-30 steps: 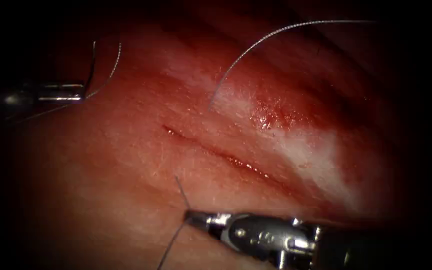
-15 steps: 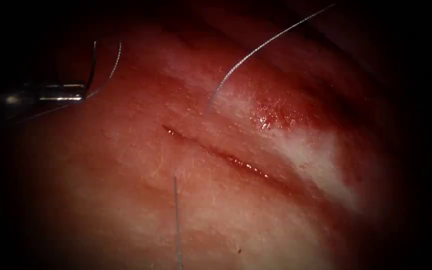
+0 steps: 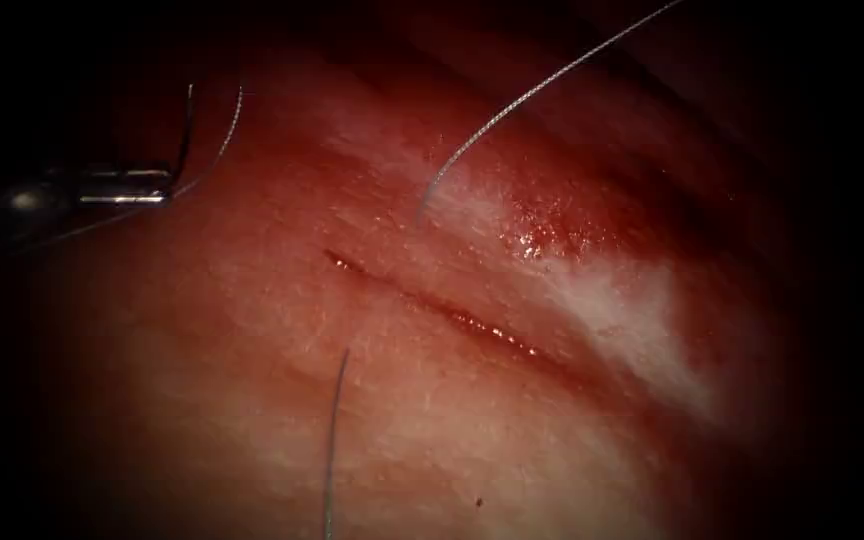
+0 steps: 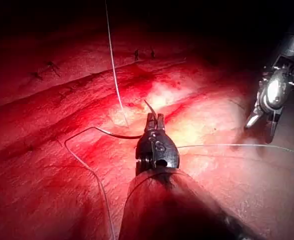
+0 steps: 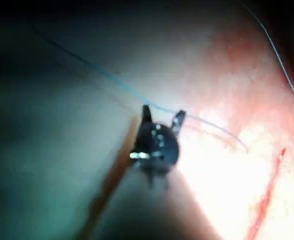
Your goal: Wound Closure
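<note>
Landmark: the cut [image 3: 432,305] in the tissue [image 3: 252,400].

Left tool [image 3: 157,185] sits well to the left of the cut, at the dark edge of the endoscope view; its shaft fades into shadow there. In the left wrist view the left tool [image 4: 154,120] has its jaws closed on the needle [image 4: 122,135], gripping near one end of the curve. The needle is off the tissue, not in it; in the endoscope view the needle [image 3: 186,125] rises as a dark arc from the jaws, its far end hard to make out.

Thread [image 3: 512,105] runs from a point just above the cut's left end up and right until the frame cuts it off. A second strand leaves the tissue below the cut and runs down out of frame. Where the strands join the needle cannot be traced.

Right tool [image 5: 161,120] has its jaws spread apart and empty, with thread [image 5: 112,80] passing just beyond the tips; contact unclear. Right tool [image 4: 266,117] also appears in the left wrist view, away from the needle.
</note>
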Tool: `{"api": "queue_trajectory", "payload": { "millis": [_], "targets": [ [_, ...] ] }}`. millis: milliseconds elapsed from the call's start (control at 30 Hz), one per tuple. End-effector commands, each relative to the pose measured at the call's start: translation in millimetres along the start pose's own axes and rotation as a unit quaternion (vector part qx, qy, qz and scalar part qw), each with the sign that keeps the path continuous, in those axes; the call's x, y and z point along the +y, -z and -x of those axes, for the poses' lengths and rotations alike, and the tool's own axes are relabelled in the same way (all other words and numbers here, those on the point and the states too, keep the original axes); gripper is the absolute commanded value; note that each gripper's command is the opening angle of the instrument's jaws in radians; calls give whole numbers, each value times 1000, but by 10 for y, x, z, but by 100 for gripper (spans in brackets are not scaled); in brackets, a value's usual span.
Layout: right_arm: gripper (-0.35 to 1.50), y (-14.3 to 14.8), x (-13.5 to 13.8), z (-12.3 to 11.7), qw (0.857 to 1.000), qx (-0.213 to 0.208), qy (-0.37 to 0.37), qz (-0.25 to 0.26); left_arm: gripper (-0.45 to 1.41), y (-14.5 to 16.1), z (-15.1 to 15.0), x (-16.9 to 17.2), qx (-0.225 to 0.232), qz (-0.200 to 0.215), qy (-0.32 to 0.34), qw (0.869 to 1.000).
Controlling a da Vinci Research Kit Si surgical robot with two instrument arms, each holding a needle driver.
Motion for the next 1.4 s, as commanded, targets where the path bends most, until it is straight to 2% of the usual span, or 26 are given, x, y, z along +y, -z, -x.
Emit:
{"api": "queue_trajectory", "payload": {
  "millis": [33, 133, 167, 333, 633, 767, 800, 867, 900, 933, 1200, 1400],
  "targets": [
    [108, -17, 25, 18, 1000, -3, -2, 12, -45, -7, 5, 1, 0, 0, 1, 1000],
    [108, -33, 53, 35, 1000, -5, -3, 23, -45, -8, 5, 1, 0, 1, 0, 1000],
    [108, -47, 71, 48, 1000, -6, -1, 29, -45, -7, 5, 1, 0, 2, 0, 1000],
    [111, -80, 105, 78, 999, -11, 6, 43, -45, -7, 6, 1, 0, 2, 0, 1000],
    [111, -129, 131, 128, 998, -20, 13, 53, -45, -5, 6, 1, 0, 3, 0, 1000],
    [103, -140, 129, 133, 998, -23, 13, 56, -45, -5, 6, 1, 0, 3, 0, 1000],
    [93, -141, 128, 134, 998, -23, 14, 56, -45, -5, 6, 1, 0, 3, 0, 1000],
    [54, -141, 124, 133, 998, -22, 15, 55, -45, -5, 6, 1, 0, 3, 0, 1000],
    [22, -140, 122, 133, 998, -22, 15, 54, -45, -5, 6, 1, 0, 3, 0, 1000],
    [-35, -138, 120, 132, 998, -22, 15, 52, -45, -5, 6, 1, 0, 3, 0, 1000],
    [-35, -113, 112, 127, 999, -21, 14, 35, -45, -5, 5, 1, 0, 3, 0, 1000],
    [-35, -92, 85, 105, 999, -17, 21, 23, -45, -6, 5, 1, 0, 2, 0, 1000]
  ]
}}
